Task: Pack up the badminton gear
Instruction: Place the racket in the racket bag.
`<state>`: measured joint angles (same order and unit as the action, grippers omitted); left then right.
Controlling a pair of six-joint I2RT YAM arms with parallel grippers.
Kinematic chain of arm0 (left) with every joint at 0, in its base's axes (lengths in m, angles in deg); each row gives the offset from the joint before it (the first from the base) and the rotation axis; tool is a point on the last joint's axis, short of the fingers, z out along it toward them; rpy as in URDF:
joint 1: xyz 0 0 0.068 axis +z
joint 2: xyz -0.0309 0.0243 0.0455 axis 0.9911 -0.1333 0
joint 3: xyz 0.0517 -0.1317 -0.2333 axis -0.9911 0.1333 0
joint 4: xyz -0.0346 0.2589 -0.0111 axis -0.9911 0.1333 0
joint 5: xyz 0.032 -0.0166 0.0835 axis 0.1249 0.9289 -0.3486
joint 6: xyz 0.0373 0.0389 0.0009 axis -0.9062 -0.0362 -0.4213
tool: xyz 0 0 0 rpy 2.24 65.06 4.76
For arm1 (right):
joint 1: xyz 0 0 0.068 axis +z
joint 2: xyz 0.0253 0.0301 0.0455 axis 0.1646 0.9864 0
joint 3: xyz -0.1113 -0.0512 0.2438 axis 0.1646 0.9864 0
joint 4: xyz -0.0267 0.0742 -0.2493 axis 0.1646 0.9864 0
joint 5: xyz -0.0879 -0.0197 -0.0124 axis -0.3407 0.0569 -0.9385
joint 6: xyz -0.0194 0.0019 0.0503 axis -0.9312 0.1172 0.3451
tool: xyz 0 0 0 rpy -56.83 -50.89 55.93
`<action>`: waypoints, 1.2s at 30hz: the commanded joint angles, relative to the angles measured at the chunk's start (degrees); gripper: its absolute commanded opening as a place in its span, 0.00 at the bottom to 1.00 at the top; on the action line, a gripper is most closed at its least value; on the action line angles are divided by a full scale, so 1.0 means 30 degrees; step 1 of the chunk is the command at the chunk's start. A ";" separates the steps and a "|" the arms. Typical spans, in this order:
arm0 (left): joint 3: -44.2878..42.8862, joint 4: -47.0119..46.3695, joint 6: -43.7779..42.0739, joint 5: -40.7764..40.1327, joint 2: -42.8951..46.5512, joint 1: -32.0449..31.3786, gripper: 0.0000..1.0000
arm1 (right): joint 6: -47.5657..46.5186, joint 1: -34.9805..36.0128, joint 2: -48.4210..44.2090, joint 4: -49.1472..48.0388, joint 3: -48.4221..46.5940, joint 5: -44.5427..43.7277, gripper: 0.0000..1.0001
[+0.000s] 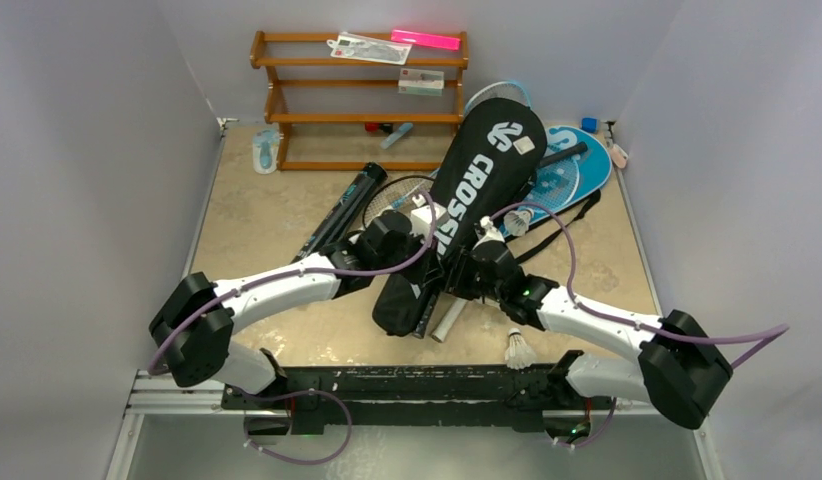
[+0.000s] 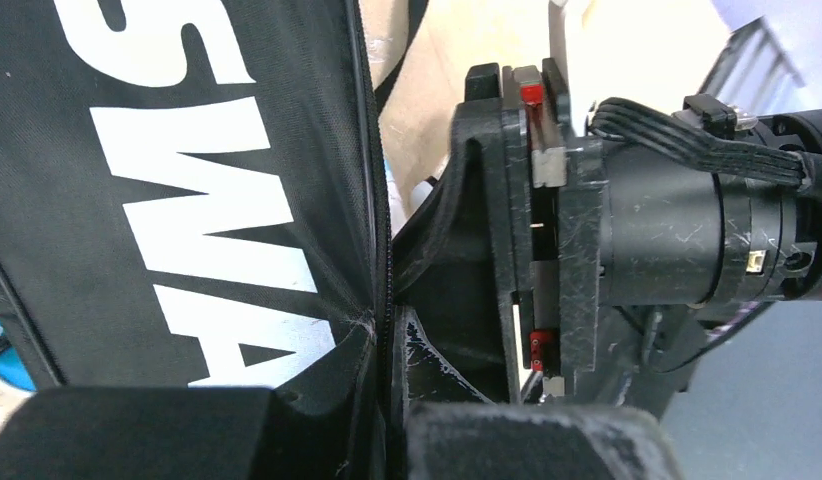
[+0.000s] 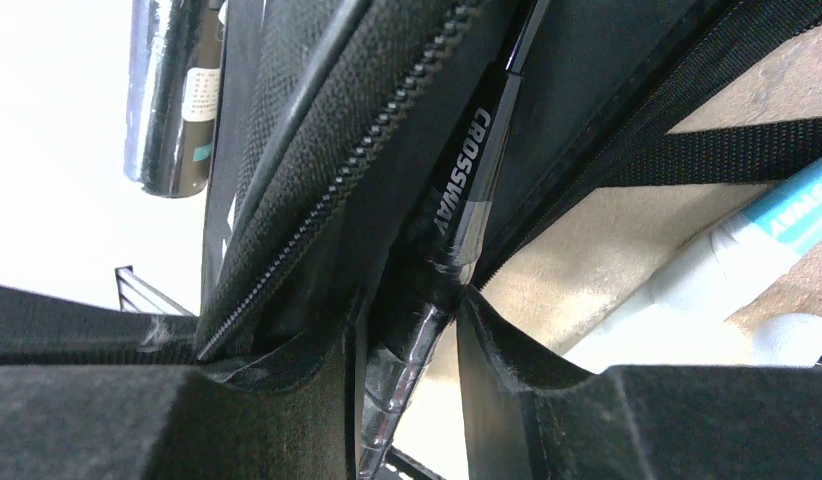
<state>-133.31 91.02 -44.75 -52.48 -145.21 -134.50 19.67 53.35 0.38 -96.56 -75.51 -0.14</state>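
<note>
Left claw (image 2: 390, 405) is pinched fully closed on the black cover (image 2: 187, 180) at its zipper edge. Right claw (image 3: 412, 375), partly closed, clamps a black racket (image 3: 465, 190) by its handle, with the cover edge just beside it.

Matt woven cloth, coarse zipper teeth: black cover (image 2: 187, 200) pinched in left gripper (image 2: 392, 435). Glossy smooth black: racket shaft (image 3: 472, 180) in right gripper (image 3: 407, 420); shiny tube (image 3: 172, 100) left of it. Scuffed matt finger pads (image 3: 637, 420). Varnished wood rack (image 1: 362, 100) far ahead.
</note>
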 commanded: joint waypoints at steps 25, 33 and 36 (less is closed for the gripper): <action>0.4077 -0.4374 0.2470 0.4495 -0.0381 0.1741 0.00 | -0.0864 -0.0391 0.0246 -0.2022 0.0118 -0.1625 0.30; 0.4425 -0.5719 0.2979 0.4696 -0.1156 0.2118 0.00 | -0.0718 -0.0402 -0.0819 -0.1844 0.1552 -0.0094 0.45; 0.4397 -0.5889 0.3257 0.4692 -0.1090 0.2229 0.00 | -0.0624 -0.0382 -0.1277 -0.1355 0.1887 0.0063 0.45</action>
<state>-120.26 77.01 -35.57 -38.93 -148.67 -128.45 17.37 52.17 -0.61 -100.43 -70.61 -2.11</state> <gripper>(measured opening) 0.009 0.449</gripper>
